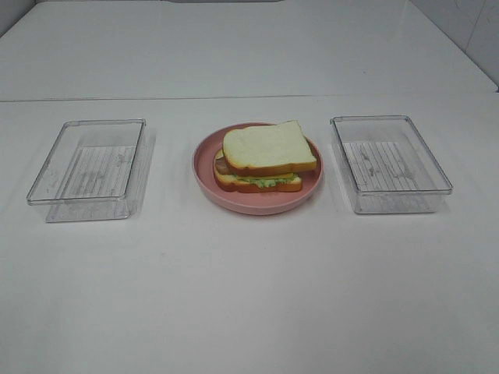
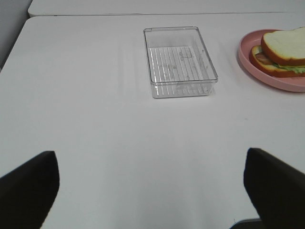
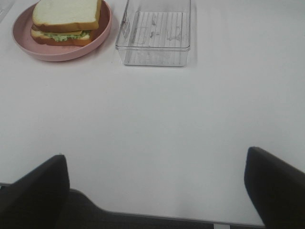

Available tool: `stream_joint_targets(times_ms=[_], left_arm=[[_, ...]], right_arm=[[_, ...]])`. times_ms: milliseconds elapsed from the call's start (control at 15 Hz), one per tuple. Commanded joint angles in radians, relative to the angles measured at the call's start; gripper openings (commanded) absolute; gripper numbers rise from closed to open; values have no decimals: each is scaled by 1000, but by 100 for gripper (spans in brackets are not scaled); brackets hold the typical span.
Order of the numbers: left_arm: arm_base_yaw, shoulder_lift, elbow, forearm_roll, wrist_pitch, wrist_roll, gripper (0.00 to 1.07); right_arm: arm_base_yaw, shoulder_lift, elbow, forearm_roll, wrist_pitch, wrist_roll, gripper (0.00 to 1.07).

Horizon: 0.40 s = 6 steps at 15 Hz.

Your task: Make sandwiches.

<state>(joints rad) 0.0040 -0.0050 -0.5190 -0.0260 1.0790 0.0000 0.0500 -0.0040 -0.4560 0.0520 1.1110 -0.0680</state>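
White table (image 1: 249,312), plain and bare-looking, wall edge at the far corners. Pink plate (image 1: 204,167) sits centre, between two clear plastic trays: left tray (image 1: 90,167), right tray (image 1: 390,162), each well apart from the plate. Both trays hold nothing, so they likely served as ingredient bins, one per arm. The sandwich (image 1: 265,156) is stacked on the plate: top bread slice skewed over the lower slice, green lettuce and a reddish strip showing at the edge. Task looks done or near done.

Left gripper (image 2: 152,183) fingers spread wide, nothing between them, hanging over bare table short of the left tray. Right gripper (image 3: 157,186) same: spread wide, holding nothing, touching nothing, well back from plate and right tray.
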Motion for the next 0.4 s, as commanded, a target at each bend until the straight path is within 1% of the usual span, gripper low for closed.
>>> stream_joint_targets(times_ms=[67,400], left_arm=[[-6,-23,2,-4,-9,0,100],[-6,-23,2,-4,-9,0,100]], right_arm=[[-2,-21,2,6,-7,-7,96],[-2,-21,2,6,-7,-7,96]])
